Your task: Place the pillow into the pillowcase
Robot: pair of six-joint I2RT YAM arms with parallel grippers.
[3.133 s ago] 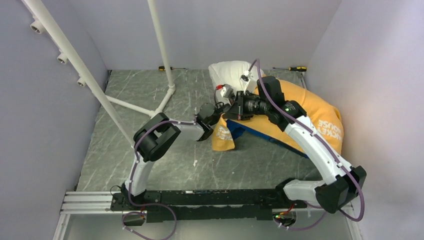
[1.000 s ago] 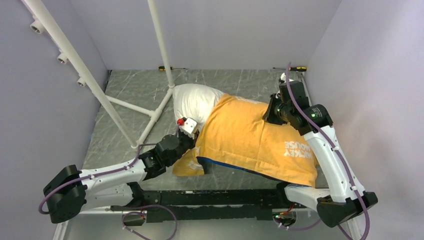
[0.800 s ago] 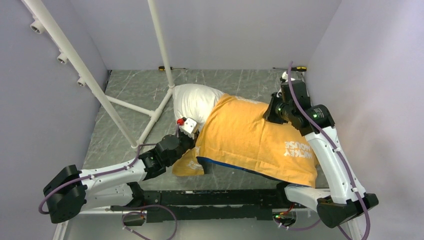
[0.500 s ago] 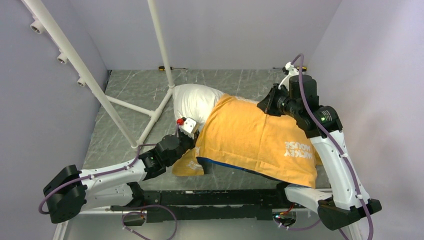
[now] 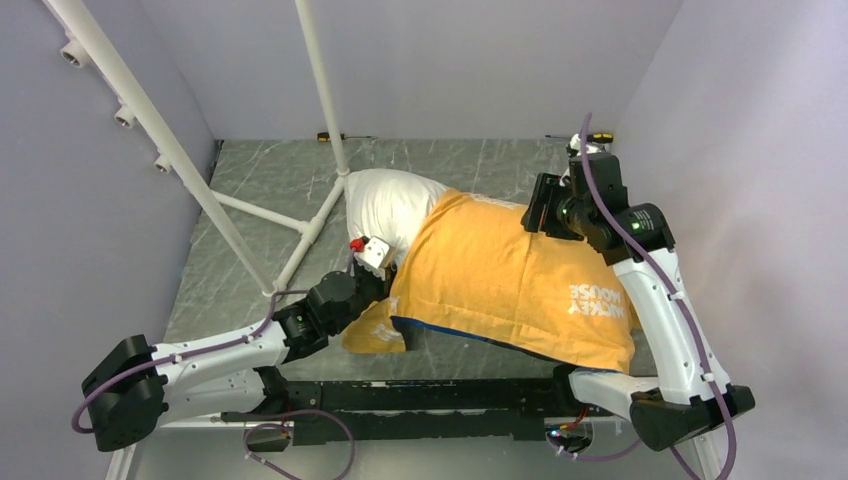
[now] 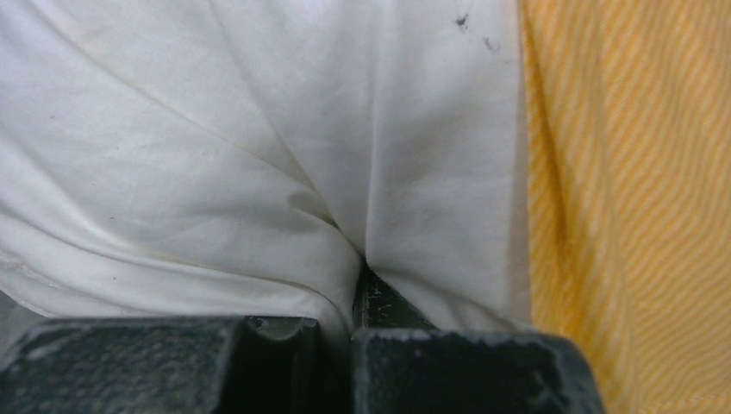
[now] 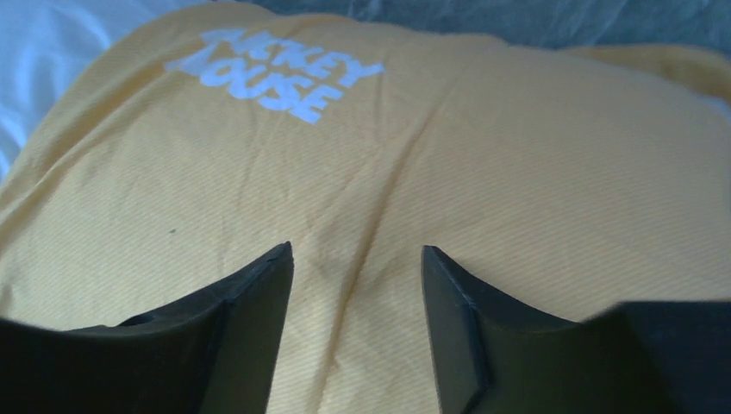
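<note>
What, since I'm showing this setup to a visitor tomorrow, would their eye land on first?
The big yellow-orange pillowcase with white Mickey Mouse lettering fills the middle right, and the plump white pillow bulges out of its far-left end. Next come the left tool, pinching pillow fabric at that opening, and the right tool, open above the case's far right.

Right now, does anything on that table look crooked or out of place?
Yes. The pillow is only partly in: its white end pokes out of the pillowcase at the far left. The case's near-left corner is bunched up, and a screwdriver lies loose by the back wall.
</note>
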